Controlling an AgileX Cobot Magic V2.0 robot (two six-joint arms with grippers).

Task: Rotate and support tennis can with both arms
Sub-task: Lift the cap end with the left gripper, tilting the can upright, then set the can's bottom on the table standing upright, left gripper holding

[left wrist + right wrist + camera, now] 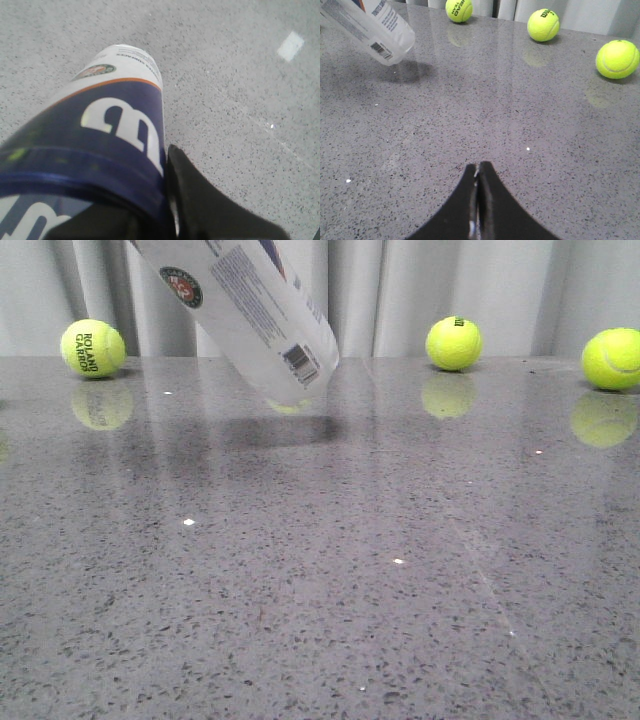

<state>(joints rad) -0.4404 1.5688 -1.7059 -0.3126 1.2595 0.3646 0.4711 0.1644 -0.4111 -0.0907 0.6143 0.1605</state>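
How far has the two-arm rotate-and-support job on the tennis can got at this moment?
Done: the tennis can is off the table, tilted, its lower end above its shadow. In hand: the left end effector grips it at the navy band, one finger against its side. Left: the right end effector is shut, empty and apart from the can, so the second arm's support is not yet given.

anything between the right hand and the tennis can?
No. In the right wrist view only bare grey table lies between the shut right hand and the tilted tennis can.
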